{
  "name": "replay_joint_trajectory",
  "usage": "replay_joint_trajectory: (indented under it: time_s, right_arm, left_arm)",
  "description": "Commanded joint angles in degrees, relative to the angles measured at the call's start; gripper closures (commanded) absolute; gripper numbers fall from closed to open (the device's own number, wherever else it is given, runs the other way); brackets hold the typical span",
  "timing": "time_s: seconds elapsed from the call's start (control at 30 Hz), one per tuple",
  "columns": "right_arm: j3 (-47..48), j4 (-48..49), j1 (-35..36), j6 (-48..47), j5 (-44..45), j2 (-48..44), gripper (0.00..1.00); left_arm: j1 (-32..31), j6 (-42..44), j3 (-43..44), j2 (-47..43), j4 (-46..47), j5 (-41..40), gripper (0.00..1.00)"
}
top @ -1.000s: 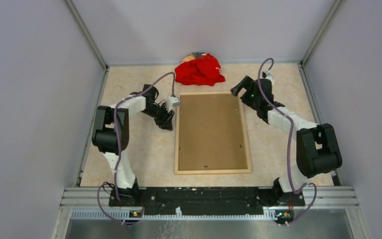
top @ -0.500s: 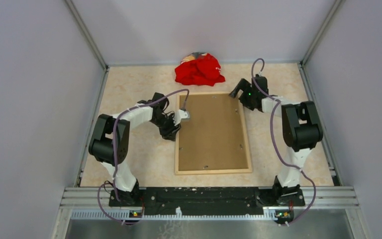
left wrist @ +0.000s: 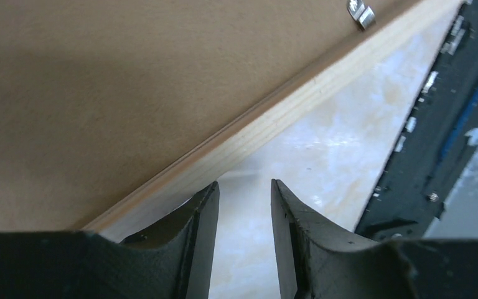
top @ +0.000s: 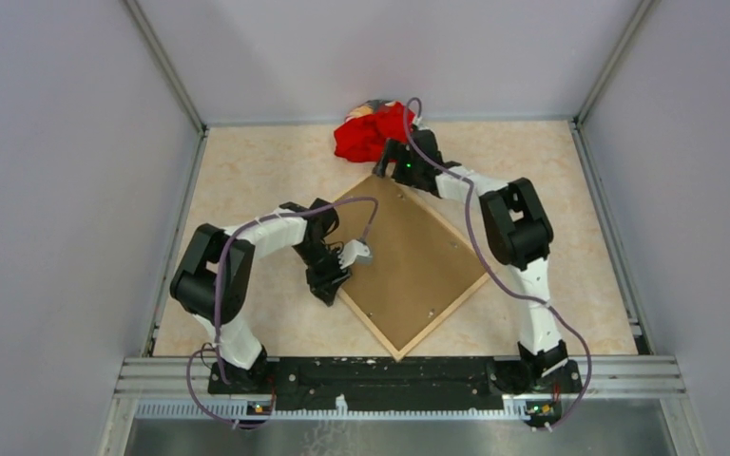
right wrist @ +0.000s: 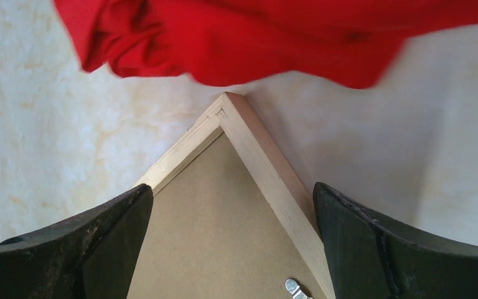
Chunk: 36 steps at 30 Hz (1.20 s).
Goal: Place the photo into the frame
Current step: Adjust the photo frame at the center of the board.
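Red cloth (right wrist: 255, 37) lies bunched just beyond the right hand (right wrist: 231, 193), crowding the far corner of the frame (top: 445, 316); cloth and corner look almost touching, contact cannot be told. The frame lies flat on the surface (top: 247, 171), back side up, with the brown backing board (top: 407, 258) filling it. A small metal clip (left wrist: 361, 12) sits on the board by the rim, ahead of the left hand (left wrist: 244, 187), and the black base rail (left wrist: 411, 124) runs off to that hand's right. Versus a second ago, the frame was square to the surface edges and is now turned to a diagonal, one corner pointing at the cloth. The right hand has swung in from the frame's far right corner to this far corner. The left hand has slid nearer the bases along the frame's left rim. The right hand is spread wide with nothing held, and the frame corner sits centred between its fingers, below them. The left hand is partly open and holds nothing, with bare surface showing between the fingers. The wood rim runs diagonally just ahead of the fingertips; its left finger is at the rim's lower edge, touching or not cannot be told.
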Motion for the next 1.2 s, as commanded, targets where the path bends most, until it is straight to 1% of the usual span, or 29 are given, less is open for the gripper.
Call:
replay_joint_trajectory:
  time_s: [0.0, 0.1, 0.2, 0.23, 0.27, 0.3, 0.33, 0.4, 0.43, 0.5, 0.6, 0.7, 0.8, 0.93, 1.07, 1.17]
  right_arm:
    - [9.47, -9.03, 9.28, 1.05, -12.92, 3.2, 0.01]
    - [11.0, -12.23, 9.02, -1.33, -11.16, 0.68, 0.01]
    - [7.35, -13.7, 7.3, -3.47, -8.9, -5.82, 0.01]
    - [5.44, -14.17, 6.7, -3.88, -7.73, -8.59, 0.01]
    - [1.47, -14.14, 6.04, -4.2, -6.54, -11.51, 0.01]
    - [-0.61, -13.81, 5.48, -4.41, -5.51, -15.06, 0.01]
    - [-5.42, -13.47, 4.95, -4.52, -4.59, -18.37, 0.01]
    - [-11.09, -13.2, 3.89, -4.54, -2.99, -24.34, 0.01]
    - [-12.76, -14.55, 3.42, -4.85, -2.09, -26.11, 0.01]
    - [-16.43, -17.43, 2.94, -5.23, 0.48, -30.19, 0.01]
    - [-25.4, -19.65, 2.38, -2.93, 2.97, -38.36, 0.01]
    - [-35.19, -23.12, 1.6, 0.45, 4.35, -47.57, 0.01]
    - [-45.31, -24.3, 0.93, 3.98, 3.53, -57.38, 0.01]
    - [-53.99, -28.34, 0.48, 7.11, 3.21, -67.34, 0.01]
    - [-61.31, -29.39, 0.32, 10.52, 1.28, -74.08, 0.01]
    - [-64.17, -28.78, -0.13, 11.33, 0.76, -74.92, 0.01]
  left_arm:
    - [-2.88, 0.71, -0.07, 2.43, 9.0, 1.91, 0.53]
    - [-2.85, 1.29, 2.82, 2.26, 4.51, 2.68, 0.46]
    - [-1.83, 3.85, 6.37, 0.47, -1.88, 4.59, 0.35]
    - [-1.0, 5.03, 7.85, -0.21, -4.33, 5.35, 0.27]
    - [-0.19, 6.46, 9.33, -0.88, -6.81, 6.15, 0.21]
    - [0.92, 8.04, 11.18, -1.36, -9.59, 7.14, 0.17]
    - [2.24, 9.98, 13.05, -1.63, -12.5, 8.21, 0.17]
    - [5.51, 12.61, 16.41, -1.79, -15.74, 9.8, 0.16]
    - [7.1, 13.42, 17.87, -1.55, -16.51, 9.9, 0.17]
    - [11.1, 11.68, 21.35, -0.36, -14.48, 8.76, 0.18]
    - [16.62, 4.32, 27.21, 4.03, -7.04, 5.9, 0.23]
    - [20.31, -3.13, 32.4, 10.18, 1.34, 2.84, 0.3]
    - [21.77, -8.1, 35.22, 14.75, 8.19, -1.91, 0.41]
    - [21.96, -10.82, 36.07, 18.8, 13.44, -5.51, 0.54]
    - [21.55, -11.02, 33.57, 20.59, 14.4, -5.25, 0.56]
    - [20.98, -10.14, 28.69, 19.64, 15.64, -4.9, 0.57]
